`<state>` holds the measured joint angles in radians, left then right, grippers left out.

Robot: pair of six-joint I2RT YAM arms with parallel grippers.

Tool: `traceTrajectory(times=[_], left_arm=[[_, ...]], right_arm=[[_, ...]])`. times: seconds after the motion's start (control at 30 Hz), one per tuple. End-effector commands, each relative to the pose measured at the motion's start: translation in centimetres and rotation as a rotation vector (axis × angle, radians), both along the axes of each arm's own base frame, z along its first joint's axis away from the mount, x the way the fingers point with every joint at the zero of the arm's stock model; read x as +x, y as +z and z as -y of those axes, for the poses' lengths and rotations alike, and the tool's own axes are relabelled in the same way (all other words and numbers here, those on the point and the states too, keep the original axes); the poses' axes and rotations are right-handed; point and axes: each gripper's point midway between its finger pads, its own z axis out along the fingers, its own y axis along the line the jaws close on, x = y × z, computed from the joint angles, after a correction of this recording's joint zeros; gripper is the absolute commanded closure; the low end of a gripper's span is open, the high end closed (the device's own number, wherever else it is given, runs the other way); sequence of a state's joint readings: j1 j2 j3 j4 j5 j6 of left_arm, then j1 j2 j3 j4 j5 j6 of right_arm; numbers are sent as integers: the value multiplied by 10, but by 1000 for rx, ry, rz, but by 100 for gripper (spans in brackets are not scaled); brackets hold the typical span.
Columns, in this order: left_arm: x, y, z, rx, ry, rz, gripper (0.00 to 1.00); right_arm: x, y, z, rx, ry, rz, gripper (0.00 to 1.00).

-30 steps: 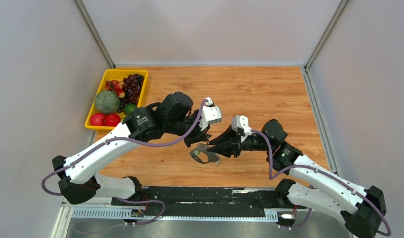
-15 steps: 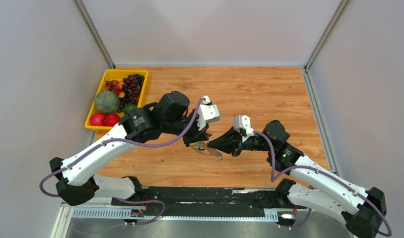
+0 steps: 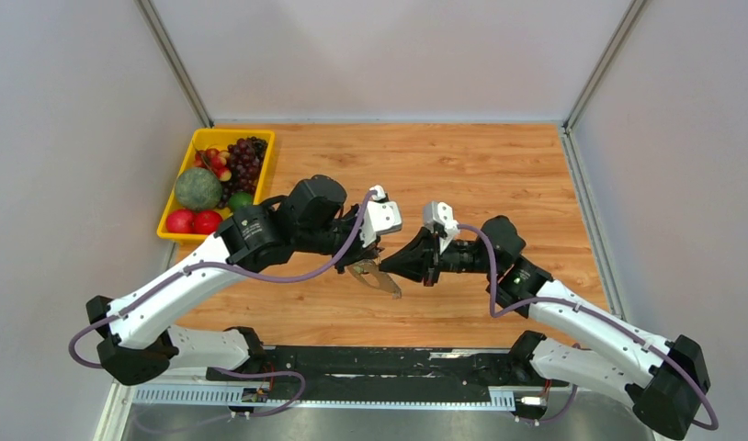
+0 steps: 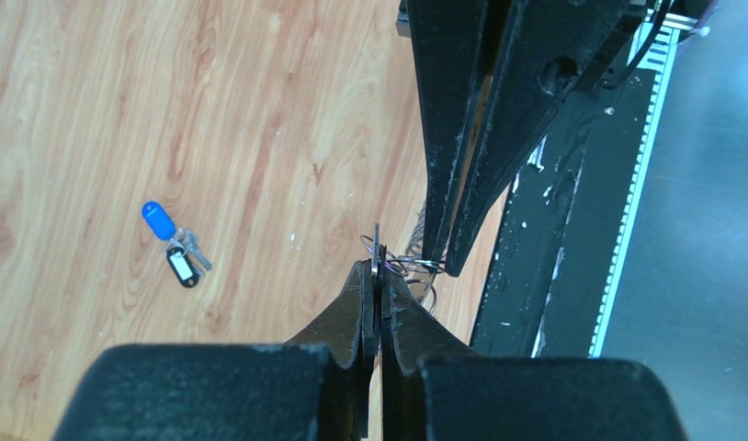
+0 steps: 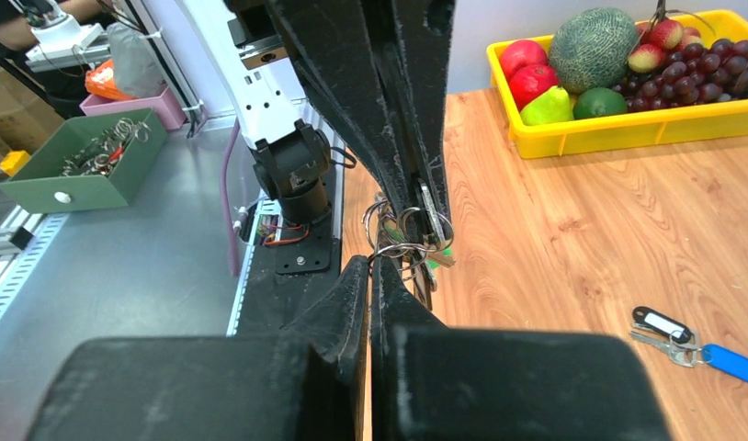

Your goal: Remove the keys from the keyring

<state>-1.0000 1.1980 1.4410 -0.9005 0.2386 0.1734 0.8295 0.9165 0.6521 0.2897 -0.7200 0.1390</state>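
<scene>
Jaws of left gripper [image 4: 377, 276] and right gripper [image 5: 370, 266] clamp the keyring [image 3: 378, 278], slanting between them. Loose keys [image 4: 182, 265] lie close together on the counter [image 4: 122, 110]

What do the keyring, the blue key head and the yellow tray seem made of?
The keyring looks like thin silvery metal wire, with bright glints. The blue key head is likely plastic: smooth, uniform colour. The yellow tray seems moulded plastic, glossy and evenly coloured.

Right fingers [image 5: 350, 296] have closed onto the keyring [image 5: 390, 241].
</scene>
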Motion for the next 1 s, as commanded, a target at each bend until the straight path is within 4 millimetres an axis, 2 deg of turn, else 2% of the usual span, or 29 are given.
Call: traceTrajectory(times=[0.0,0.33,0.73,0.97], left_arm=[[11,52,4,-153,-20,186,100],[15,60,-6,-153,-21,279,100],[12,61,-7,-155,-42,290,100],[8,62,-5,-165,-62,278,100]], right_arm=[[-8,-3,-2,-38,55,-144,100],[-7,-6,-4,-65,101,-282,100],[-6,-2,1,-45,99,-241,100],[-12,14,19,25,45,-28,73]])
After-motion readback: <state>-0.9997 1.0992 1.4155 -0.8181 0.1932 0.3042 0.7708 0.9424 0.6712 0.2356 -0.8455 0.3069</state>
